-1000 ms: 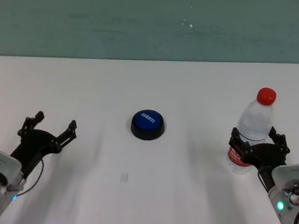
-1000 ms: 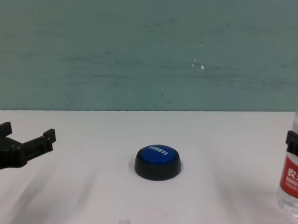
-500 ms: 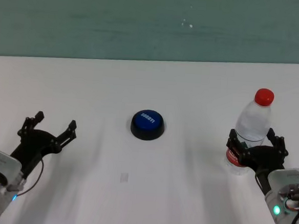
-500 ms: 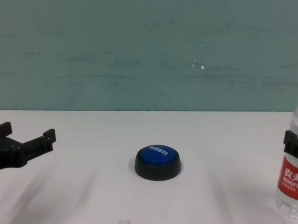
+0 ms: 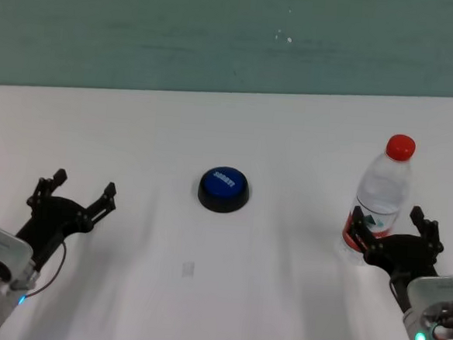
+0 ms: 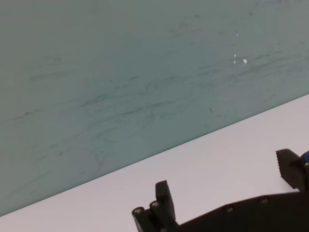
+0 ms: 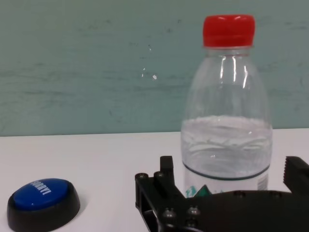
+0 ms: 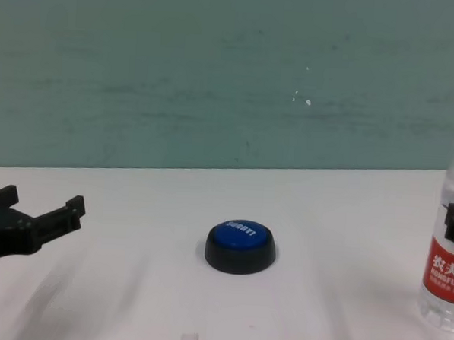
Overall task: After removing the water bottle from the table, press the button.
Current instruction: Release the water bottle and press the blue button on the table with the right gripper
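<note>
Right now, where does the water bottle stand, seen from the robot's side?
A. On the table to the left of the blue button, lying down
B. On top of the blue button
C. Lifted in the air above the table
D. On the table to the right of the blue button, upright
D: the water bottle stands upright on the table, to the right of the blue button, with the open right end effector just in front of it.

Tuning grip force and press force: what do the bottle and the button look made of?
Water bottle: thin clear plastic, glossy, since the wall shows through it and highlights streak its shoulder; red cap looks like ribbed opaque plastic. Button: blue dome, smooth semi-gloss plastic, on a matte black base, probably plastic too.
</note>
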{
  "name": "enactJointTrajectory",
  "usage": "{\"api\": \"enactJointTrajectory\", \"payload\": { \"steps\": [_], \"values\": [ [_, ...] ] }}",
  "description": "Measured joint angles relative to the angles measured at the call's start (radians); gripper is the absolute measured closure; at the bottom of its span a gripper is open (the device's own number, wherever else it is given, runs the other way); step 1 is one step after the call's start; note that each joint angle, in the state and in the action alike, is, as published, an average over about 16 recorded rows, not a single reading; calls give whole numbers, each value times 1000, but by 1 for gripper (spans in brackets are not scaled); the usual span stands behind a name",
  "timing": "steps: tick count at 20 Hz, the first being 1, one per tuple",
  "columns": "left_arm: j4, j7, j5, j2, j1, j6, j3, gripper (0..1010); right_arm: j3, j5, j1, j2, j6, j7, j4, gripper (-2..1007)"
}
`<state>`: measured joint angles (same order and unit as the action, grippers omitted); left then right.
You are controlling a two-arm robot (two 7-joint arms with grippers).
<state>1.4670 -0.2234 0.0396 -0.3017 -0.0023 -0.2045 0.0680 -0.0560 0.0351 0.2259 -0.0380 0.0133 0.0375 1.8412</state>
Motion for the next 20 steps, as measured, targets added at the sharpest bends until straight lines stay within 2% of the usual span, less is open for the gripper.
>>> {"api": "enactJointTrajectory", "payload": {
  "steps": [5,10,15,20],
  "values": [
    [0,0,0,0,0,0,0,7,-19,-22,30,21,-5,-8,27,2],
    [0,0,0,0,0,0,0,7,-47,-38,33,36,-3,-5,32,2],
    [0,0,0,0,0,0,0,7,-73,-45,5,38,10,10,13,2],
    [0,0,0,0,0,0,0,7,-95,-38,-47,29,32,39,-19,2]
  ]
}}
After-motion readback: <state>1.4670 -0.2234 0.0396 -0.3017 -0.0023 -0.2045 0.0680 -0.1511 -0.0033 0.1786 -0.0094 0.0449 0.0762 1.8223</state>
